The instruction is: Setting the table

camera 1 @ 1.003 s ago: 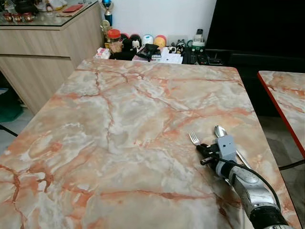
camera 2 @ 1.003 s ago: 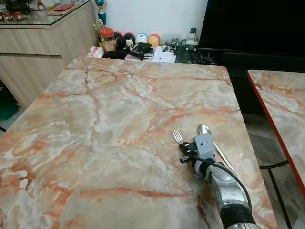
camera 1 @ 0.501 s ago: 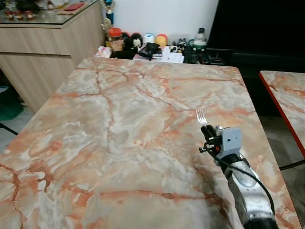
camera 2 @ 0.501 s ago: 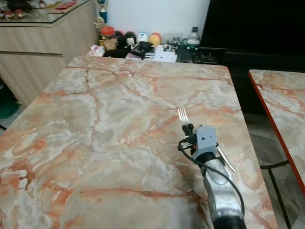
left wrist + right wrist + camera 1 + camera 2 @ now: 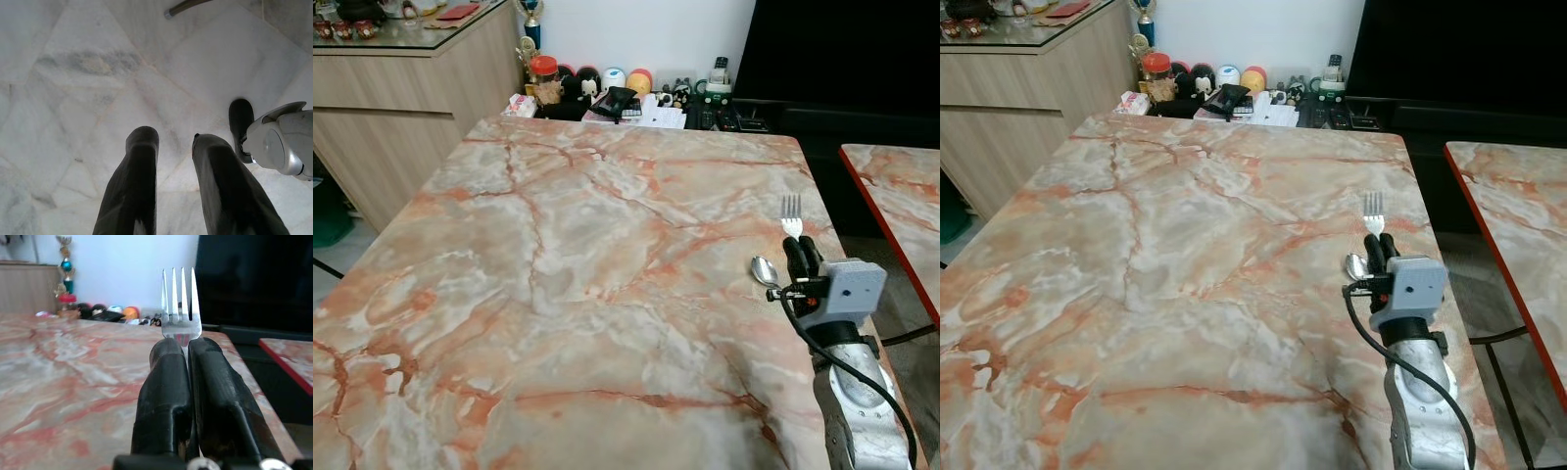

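Note:
My right gripper [image 5: 799, 245] is shut on a silver fork [image 5: 791, 213] and holds it well above the marble table [image 5: 558, 225], near the table's right edge. The tines point toward the far end. In the right wrist view the fork [image 5: 181, 303] sticks up out of the closed black fingers [image 5: 164, 382]. A silver spoon [image 5: 765, 270] lies on the table just left of the gripper; its bowl shows and the arm hides its handle. The left gripper [image 5: 173, 139] hangs open over pale floor tiles.
A second marble table [image 5: 901, 186] with a red edge stands to the right across a narrow gap. Jars, toys and small clutter [image 5: 617, 98] line the far end, before a dark screen [image 5: 842, 49]. A wooden sideboard [image 5: 401, 88] stands at the left.
My right gripper has carried the fork rightward and toward the far end, across the spoon. The spoon stays put and its bowl now shows left of the gripper.

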